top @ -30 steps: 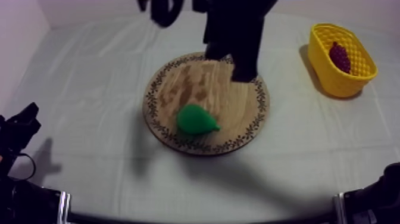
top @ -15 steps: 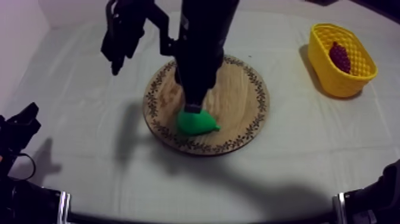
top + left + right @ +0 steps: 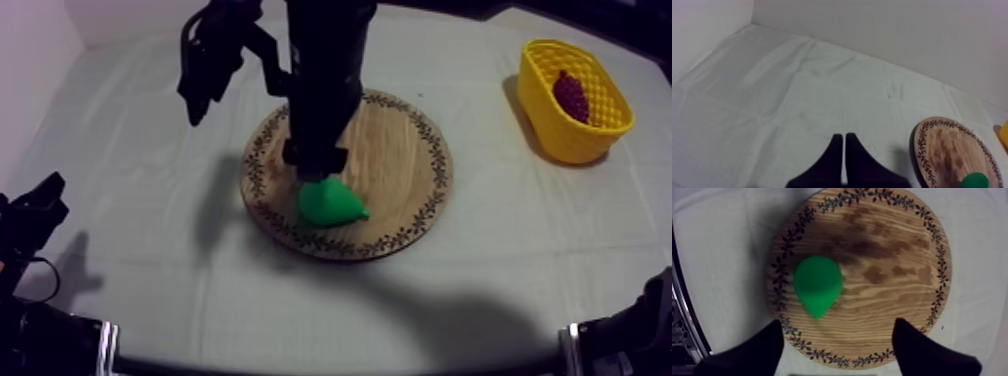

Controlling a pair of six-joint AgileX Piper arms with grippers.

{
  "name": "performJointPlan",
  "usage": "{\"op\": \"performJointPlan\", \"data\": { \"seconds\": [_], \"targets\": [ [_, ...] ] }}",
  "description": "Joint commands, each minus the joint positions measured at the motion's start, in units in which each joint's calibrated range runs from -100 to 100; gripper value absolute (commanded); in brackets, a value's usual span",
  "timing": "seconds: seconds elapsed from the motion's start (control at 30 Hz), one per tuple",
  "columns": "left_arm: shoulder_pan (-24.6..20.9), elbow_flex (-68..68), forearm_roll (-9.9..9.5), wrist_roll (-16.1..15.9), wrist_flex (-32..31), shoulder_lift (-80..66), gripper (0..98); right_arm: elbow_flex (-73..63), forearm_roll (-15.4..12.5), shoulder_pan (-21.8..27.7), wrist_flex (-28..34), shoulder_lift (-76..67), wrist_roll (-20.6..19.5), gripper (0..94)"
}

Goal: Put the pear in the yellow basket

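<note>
A green pear [image 3: 330,205] lies on its side on the near left part of the round wooden board [image 3: 400,150]. My right arm reaches in from the far side, and my right gripper [image 3: 315,158] hangs well above the board. In the right wrist view the right gripper [image 3: 837,325] is open, its fingers [image 3: 762,350] wide apart, with the pear [image 3: 818,285] on the board [image 3: 887,273] beyond them. My left gripper [image 3: 35,205] rests low at the left; its fingers [image 3: 837,155] lie together, shut on nothing.
The yellow basket [image 3: 548,115] stands at the far right of the table with a bunch of dark grapes [image 3: 571,95] inside. From the left wrist, the board's edge [image 3: 922,150] and a bit of the pear [image 3: 976,180] show beyond bare cloth.
My right arm has come from the board's far side down toward the pear. Its fingers have spread wide. Pear, basket and left arm have not moved.
</note>
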Motion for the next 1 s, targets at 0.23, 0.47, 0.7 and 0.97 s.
{"op": "performJointPlan", "data": {
  "seconds": [0.23, 0.47, 0.7, 0.97],
  "targets": [
    [0.0, 0.0, -0.02, 0.0, 0.0, 0.0, 0.1, 2.3, 1.2, -0.5, -0.4, 0.8, 1.6, 81.8],
    [0.0, 0.0, -0.02, 0.0, 0.0, 0.0, 0.1, 5.3, 0.1, -0.5, -3.8, 2.7, 3.0, 81.8],
    [0.0, 0.0, -0.02, 0.0, 0.0, 0.0, 0.1, 5.9, -0.8, -0.1, -7.7, 6.9, 3.4, 81.2],
    [0.0, 0.0, -0.02, 0.0, 0.0, 0.0, 0.1, 4.9, -0.8, 1.3, -9.9, 13.3, 3.7, 79.8]
  ]
}}
